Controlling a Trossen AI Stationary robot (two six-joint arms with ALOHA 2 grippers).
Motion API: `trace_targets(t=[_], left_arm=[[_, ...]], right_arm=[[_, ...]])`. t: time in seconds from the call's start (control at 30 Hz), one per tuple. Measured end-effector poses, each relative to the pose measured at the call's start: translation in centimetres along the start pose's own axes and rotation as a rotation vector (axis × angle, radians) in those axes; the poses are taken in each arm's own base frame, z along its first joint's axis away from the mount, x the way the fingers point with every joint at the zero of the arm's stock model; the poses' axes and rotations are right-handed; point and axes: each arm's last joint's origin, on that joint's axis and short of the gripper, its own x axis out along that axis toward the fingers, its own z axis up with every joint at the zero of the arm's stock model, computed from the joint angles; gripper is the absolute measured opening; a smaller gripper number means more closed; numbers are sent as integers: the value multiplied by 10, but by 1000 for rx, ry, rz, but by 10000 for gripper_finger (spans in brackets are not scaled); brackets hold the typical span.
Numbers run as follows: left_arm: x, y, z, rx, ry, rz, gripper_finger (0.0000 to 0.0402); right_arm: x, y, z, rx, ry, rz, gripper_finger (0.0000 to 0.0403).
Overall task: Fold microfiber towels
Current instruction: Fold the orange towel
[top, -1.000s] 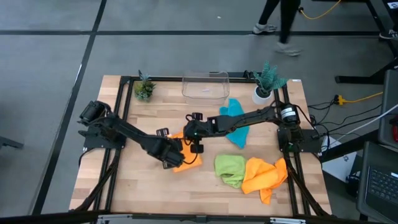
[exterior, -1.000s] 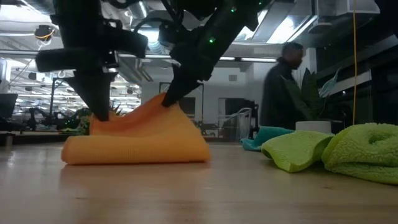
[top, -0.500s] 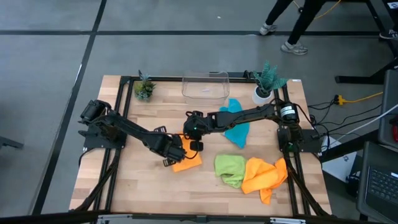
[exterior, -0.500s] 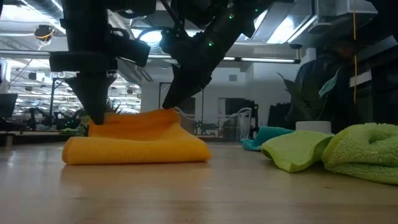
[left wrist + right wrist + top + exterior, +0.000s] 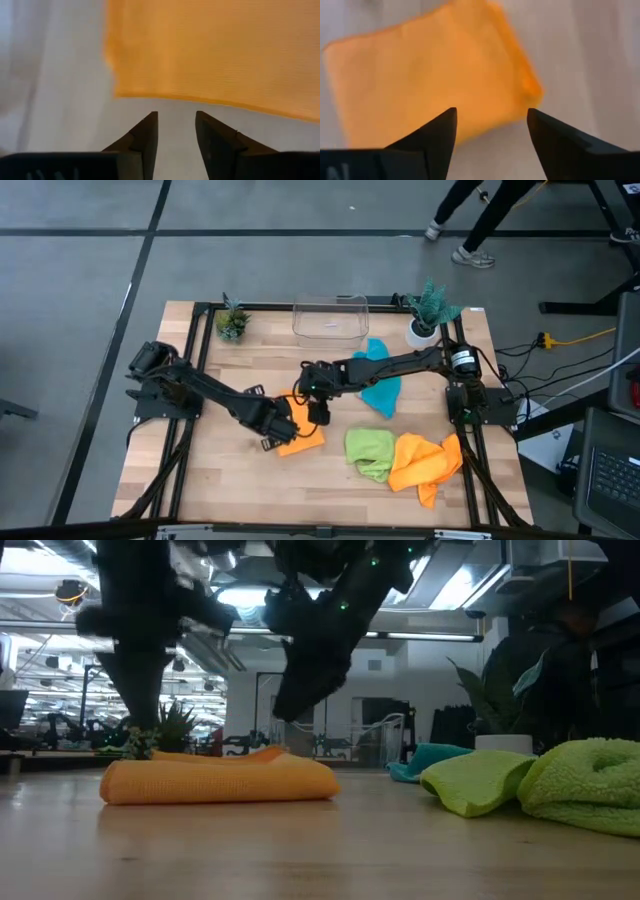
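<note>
Orange towel (image 5: 300,438) lies folded flat mid-counter (image 5: 240,490), free of both claws: left claw (image 5: 175,131) and right claw (image 5: 492,127) hang spread above it. Risk: springy microfiber may unfold, or a fingertip snags an edge.

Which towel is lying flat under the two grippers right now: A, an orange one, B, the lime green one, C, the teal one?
A: the folded orange towel lies flat beneath the open left gripper and right gripper, neither holding it.
</note>
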Motion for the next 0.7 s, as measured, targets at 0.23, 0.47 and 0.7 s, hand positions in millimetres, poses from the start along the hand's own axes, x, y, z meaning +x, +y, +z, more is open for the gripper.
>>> trace_targets(t=[0.23,0.47,0.7], left_arm=[[-48,-42,-17,89,-120,-139,124],[-84,-68,-60,115,-262,-193,124],[-136,-34,-86,-42,-559,-229,124]], right_arm=[[-40,39,-14,-137,171,90,239],[-88,81,-31,-325,206,138,218],[-143,99,-44,-340,133,27,201]])
